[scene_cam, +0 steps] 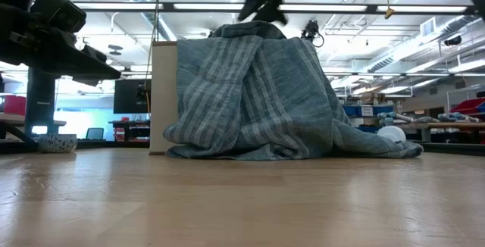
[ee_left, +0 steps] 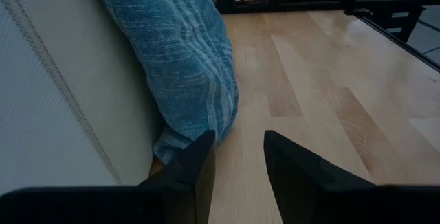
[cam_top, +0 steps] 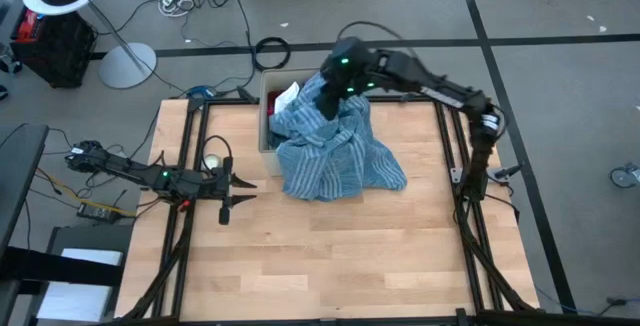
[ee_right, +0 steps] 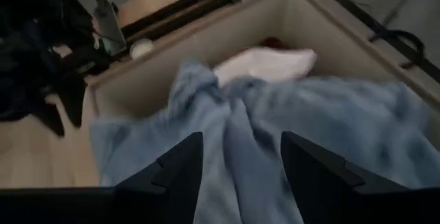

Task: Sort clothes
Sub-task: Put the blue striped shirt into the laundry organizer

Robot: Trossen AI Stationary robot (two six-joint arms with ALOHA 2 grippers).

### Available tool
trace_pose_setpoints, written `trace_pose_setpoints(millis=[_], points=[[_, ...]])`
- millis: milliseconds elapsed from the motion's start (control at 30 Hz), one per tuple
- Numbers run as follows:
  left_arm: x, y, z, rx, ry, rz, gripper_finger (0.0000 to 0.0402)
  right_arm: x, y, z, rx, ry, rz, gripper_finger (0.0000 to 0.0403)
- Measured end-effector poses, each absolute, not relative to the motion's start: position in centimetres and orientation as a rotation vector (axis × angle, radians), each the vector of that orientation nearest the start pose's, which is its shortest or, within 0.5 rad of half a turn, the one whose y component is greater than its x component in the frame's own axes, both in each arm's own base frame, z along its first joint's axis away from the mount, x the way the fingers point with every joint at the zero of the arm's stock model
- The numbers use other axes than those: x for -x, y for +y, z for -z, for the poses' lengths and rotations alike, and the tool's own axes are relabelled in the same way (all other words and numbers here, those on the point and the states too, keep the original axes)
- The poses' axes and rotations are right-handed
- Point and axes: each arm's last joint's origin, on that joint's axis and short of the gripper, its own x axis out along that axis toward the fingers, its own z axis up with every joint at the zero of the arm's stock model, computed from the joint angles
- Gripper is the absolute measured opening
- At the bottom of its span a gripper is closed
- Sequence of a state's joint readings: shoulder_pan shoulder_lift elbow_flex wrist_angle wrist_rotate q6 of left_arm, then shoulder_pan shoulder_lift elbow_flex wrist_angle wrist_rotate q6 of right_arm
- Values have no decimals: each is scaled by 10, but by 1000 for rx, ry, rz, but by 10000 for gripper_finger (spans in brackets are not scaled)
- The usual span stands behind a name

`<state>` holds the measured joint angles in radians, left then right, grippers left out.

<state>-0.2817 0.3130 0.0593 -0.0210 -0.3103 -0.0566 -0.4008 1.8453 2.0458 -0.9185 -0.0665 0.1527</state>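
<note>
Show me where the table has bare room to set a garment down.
The wood is bare from the striped shirt to the table's near edge, and right of it to the right rail. The far-left corner is crowded: cardboard box, shirt draped over it, right gripper open above. The left gripper waits, open, at the left rail.

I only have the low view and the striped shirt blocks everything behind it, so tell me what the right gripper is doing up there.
Observer: The right gripper hangs over the striped shirt at the cardboard box, fingers apart, with the cloth just beneath them.
Operator: Tell me what's in the box.
Observer: A white piece lies inside, with a bit of red behind it; the shirt is draped over the box's wall and spills onto the table.
Operator: Now place the left arm.
Observer: The left gripper sits low at the table's left edge, open, near the shirt's hem.
</note>
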Motion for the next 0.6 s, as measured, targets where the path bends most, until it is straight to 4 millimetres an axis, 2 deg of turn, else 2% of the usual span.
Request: trace_pose_setpoints(millis=[133,300,467,600], points=[[-111,-23,-156,-23,262,-36,131,-328,-128,-419,-289,796,437,195],[-111,-23,-155,-23,262,-36,131,-290,-92,-425,-195,919,565,187],[-111,-23,-155,-16,263,-28,131,-257,-59,-403,-222,949,551,185],[-111,-24,-155,-12,265,-2,131,-229,-38,-368,-234,957,585,185]])
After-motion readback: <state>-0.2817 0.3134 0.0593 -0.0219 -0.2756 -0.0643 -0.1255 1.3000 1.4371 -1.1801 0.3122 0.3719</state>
